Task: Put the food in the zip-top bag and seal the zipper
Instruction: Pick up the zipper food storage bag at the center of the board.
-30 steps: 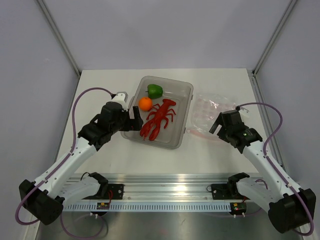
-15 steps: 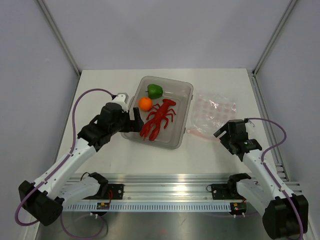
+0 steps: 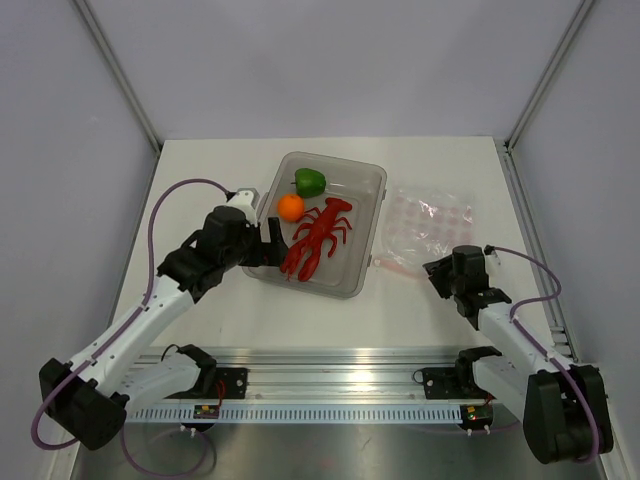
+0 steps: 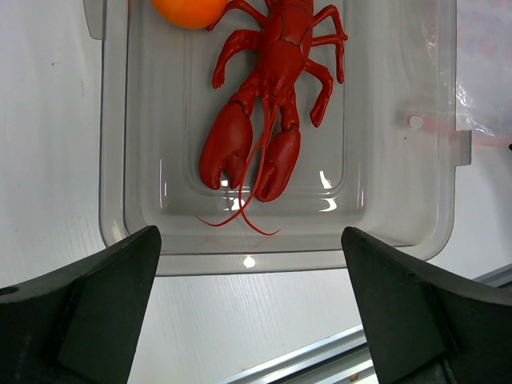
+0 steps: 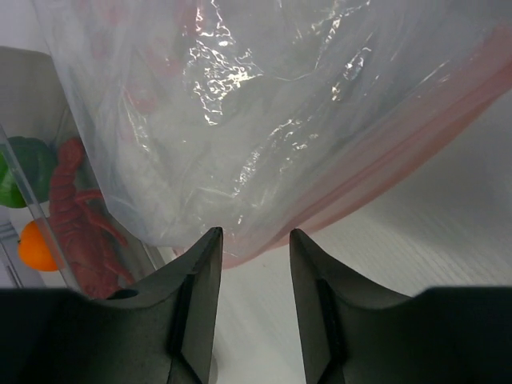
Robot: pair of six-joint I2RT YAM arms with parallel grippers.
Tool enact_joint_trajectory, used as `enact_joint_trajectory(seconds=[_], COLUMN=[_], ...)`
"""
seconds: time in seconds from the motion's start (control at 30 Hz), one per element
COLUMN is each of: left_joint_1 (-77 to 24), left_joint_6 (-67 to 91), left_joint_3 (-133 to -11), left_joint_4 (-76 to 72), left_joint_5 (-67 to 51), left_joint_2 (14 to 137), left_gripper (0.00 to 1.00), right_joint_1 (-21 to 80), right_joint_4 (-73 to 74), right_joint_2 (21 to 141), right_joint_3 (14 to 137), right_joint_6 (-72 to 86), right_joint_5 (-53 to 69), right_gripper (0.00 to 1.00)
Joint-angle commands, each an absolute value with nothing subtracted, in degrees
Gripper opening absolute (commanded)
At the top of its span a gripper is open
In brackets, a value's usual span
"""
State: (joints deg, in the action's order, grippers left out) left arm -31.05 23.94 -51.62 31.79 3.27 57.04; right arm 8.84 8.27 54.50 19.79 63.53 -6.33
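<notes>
**Operator:** Report what changed.

**Arm:** My right jaws have closed from wide to a narrow gap, and that arm has come down toward the tabletop. The jaws now sit low at the near corner of the bag [image 3: 428,222], with the zipper [image 5: 376,172] at their tips. A gap remains, so no grip is confirmed. My left jaws are unchanged: wide, hovering over the lobster [image 4: 280,64] in the tray [image 3: 372,185].

**Operator:** Consequence for the task?

**Arm:** As I judge it, pickup of the bag mouth is under way. The lobster, orange [image 3: 290,207] and pepper [image 3: 310,181] all lie in the tray. The bag lies on the tabletop [image 3: 210,170] beside the tray. Loading has not begun.
</notes>
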Motion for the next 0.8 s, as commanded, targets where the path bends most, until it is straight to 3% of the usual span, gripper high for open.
enact_joint_trajectory(seconds=[0.0, 0.37, 0.43, 0.5, 0.53, 0.77], left_joint_1=[-31.20, -31.20, -31.29, -31.20, -31.29, -34.10], left_joint_6=[23.12, 23.91, 23.82, 23.82, 23.47, 22.50], left_joint_3=[-52.38, -51.24, -51.33, -51.77, -52.03, -59.31], left_joint_4=[30.06, 29.97, 30.06, 30.15, 30.41, 32.34], left_joint_5=[1.76, 1.23, 1.23, 1.06, 0.88, 4.83], left_joint_2=[57.74, 57.66, 57.83, 58.01, 58.18, 60.46], left_gripper=[0.99, 0.99, 0.99, 0.99, 0.99, 0.99], right_joint_1=[8.53, 8.44, 8.53, 8.53, 8.53, 8.53], right_joint_4=[0.71, -5.61, -6.76, -6.86, -5.72, 11.40], right_joint_2=[56.16, 62.22, 63.54, 64.16, 63.90, 53.99], right_joint_3=[19.16, 19.77, 20.30, 20.91, 22.05, 32.50], right_joint_6=[66.09, 65.57, 64.95, 63.99, 63.81, 58.28], right_joint_5=[-6.24, -8.17, -8.87, -9.67, -9.75, -10.64], right_gripper=[0.45, 0.49, 0.39, 0.21, 0.00, 0.00])
